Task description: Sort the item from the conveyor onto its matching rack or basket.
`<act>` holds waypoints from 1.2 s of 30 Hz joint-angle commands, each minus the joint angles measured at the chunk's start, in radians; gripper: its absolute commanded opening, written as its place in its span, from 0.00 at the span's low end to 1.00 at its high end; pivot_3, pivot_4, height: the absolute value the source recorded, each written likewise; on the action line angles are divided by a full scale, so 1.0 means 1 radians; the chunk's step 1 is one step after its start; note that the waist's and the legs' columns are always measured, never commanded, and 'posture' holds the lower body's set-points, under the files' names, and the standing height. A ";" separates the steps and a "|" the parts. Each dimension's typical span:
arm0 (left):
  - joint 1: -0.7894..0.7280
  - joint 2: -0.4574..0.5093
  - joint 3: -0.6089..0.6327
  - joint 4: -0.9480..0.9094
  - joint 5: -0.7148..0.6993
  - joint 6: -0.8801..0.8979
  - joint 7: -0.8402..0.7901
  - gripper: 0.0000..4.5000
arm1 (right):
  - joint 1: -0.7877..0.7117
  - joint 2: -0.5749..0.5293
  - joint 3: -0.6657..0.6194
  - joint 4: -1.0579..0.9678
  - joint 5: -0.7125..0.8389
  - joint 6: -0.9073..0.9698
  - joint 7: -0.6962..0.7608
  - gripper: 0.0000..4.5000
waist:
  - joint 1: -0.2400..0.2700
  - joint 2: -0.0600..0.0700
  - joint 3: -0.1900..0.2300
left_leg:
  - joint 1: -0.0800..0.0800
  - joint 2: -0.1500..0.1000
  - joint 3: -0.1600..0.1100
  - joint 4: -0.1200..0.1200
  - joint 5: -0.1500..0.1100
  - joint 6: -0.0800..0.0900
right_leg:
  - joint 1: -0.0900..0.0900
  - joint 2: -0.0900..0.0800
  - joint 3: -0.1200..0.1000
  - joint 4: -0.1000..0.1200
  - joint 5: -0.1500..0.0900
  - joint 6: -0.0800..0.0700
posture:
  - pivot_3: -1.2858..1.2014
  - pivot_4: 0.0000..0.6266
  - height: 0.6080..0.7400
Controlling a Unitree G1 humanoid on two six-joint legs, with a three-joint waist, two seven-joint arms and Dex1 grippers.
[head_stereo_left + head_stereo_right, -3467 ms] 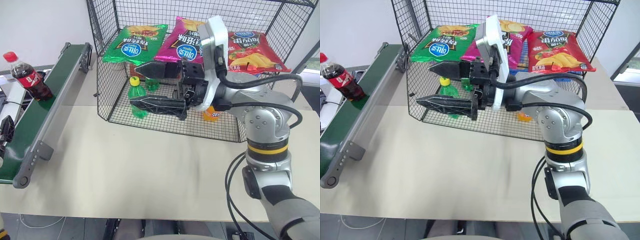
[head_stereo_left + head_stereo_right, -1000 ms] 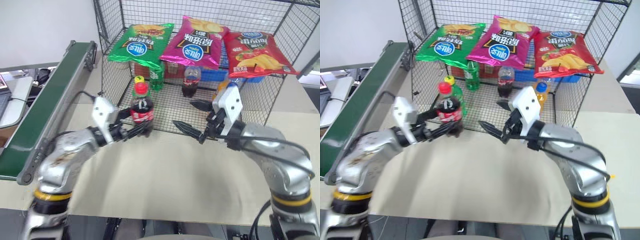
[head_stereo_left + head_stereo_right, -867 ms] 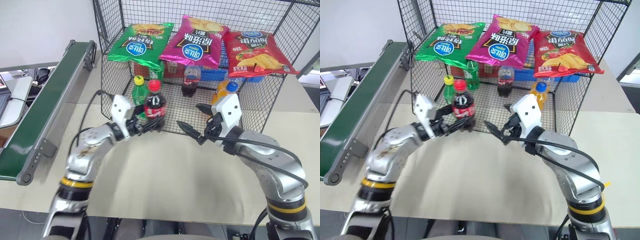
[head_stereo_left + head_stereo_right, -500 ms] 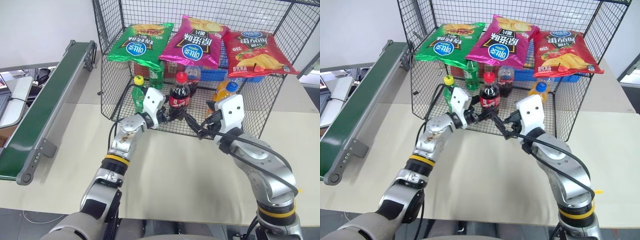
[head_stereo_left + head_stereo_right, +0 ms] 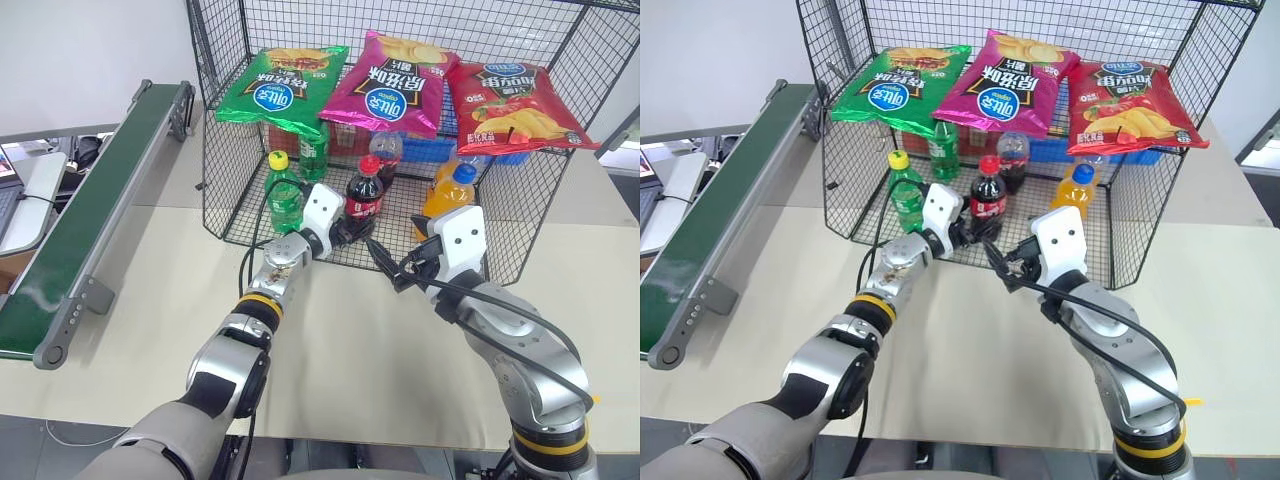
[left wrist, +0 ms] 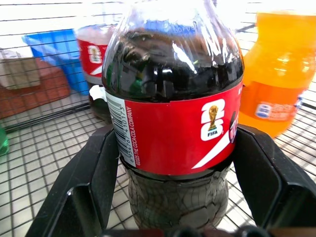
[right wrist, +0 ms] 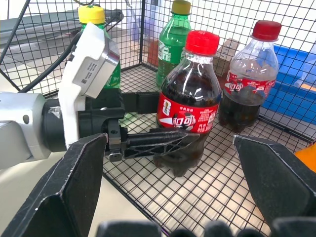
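The cola bottle (image 5: 364,195), dark with a red cap and red label, stands upright on the mesh floor just inside the open front of the black wire cage (image 5: 225,190). My left gripper (image 5: 352,228) reaches in level and is opening around the bottle. In the left wrist view the fingers (image 6: 101,168) stand on either side of the bottle. My right gripper (image 5: 388,265) hangs open and empty over the table, just in front of the cage and right of the bottle (image 7: 187,118). The green conveyor (image 5: 90,210) runs along the left with a bare belt.
Inside the cage stand a second cola bottle (image 5: 387,160), two green bottles (image 5: 283,195), an orange bottle (image 5: 445,195) and a blue crate (image 5: 430,150). Three crisp bags (image 5: 390,85) hang above them. The beige table in front is bare.
My left arm swung the cola bottle right, from the green conveyor onto the mesh floor. The right gripper moved lower and turned.
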 commanded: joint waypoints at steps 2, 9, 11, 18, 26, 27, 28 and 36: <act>-0.021 0.000 0.022 -0.023 0.001 -0.035 -0.029 0.98 | -0.020 0.002 -0.003 -0.019 -0.001 -0.012 0.014 1.00 | 0.000 0.000 0.000 | 0.001 0.000 0.000 0.000 0.000 0.000 | 0.000 0.000 0.000 0.000 0.000 0.000 | 0.52 0.24 1.00; 0.082 0.059 0.007 -0.208 -0.002 0.048 -0.107 0.98 | -0.043 -0.003 -0.008 0.024 -0.001 -0.032 0.044 1.00 | -0.004 0.001 0.000 | 0.001 0.001 0.000 0.000 0.000 0.000 | 0.001 0.001 0.000 0.001 0.000 0.000 | 0.52 0.24 1.00; 0.123 0.084 -0.001 -0.307 -0.003 0.104 -0.120 0.98 | -0.045 -0.008 -0.014 0.033 0.000 -0.036 0.056 1.00 | -0.003 0.001 0.000 | 0.002 0.001 0.000 0.000 0.000 0.000 | 0.001 0.001 0.000 0.002 0.000 0.000 | 0.52 0.24 1.00; 0.280 0.253 -0.010 -0.840 -0.067 0.448 -0.208 0.98 | -0.054 -0.058 -0.073 0.058 0.031 -0.040 0.132 1.00 | 0.000 0.001 -0.001 | 0.001 0.003 -0.002 0.001 0.000 0.000 | 0.001 0.001 0.001 0.003 0.000 0.000 | 0.52 0.24 1.00; 0.342 0.540 0.131 -1.184 -0.264 0.802 -0.314 0.98 | -0.021 -0.167 -0.253 0.027 0.164 -0.048 0.278 1.00 | -0.007 0.002 -0.001 | 0.002 0.004 -0.003 0.005 0.000 0.000 | 0.003 0.001 0.001 0.004 0.000 0.000 | 0.52 0.24 1.00; 0.360 0.594 0.158 -1.208 -0.278 0.836 -0.330 0.98 | -0.020 -0.180 -0.273 0.029 0.182 -0.052 0.296 1.00 | -0.013 0.002 -0.001 | 0.002 0.004 -0.003 0.005 0.000 0.000 | 0.003 0.001 0.001 0.004 0.000 0.000 | 0.52 0.24 1.00; 0.380 0.638 0.181 -1.228 -0.293 0.861 -0.341 0.98 | -0.020 -0.190 -0.286 0.032 0.197 -0.054 0.310 1.00 | -0.019 0.002 -0.001 | 0.002 0.005 -0.003 0.005 0.000 0.000 | 0.003 0.002 0.001 0.004 0.000 0.000 | 0.52 0.24 1.00; 0.487 0.705 0.289 -1.334 -0.370 0.950 -0.275 0.98 | -0.012 -0.205 -0.266 0.060 0.188 -0.090 0.319 1.00 | -0.019 0.002 -0.001 | 0.002 0.004 -0.003 0.006 0.000 0.000 | 0.003 0.000 0.001 0.006 -0.001 0.001 | 0.52 0.24 1.00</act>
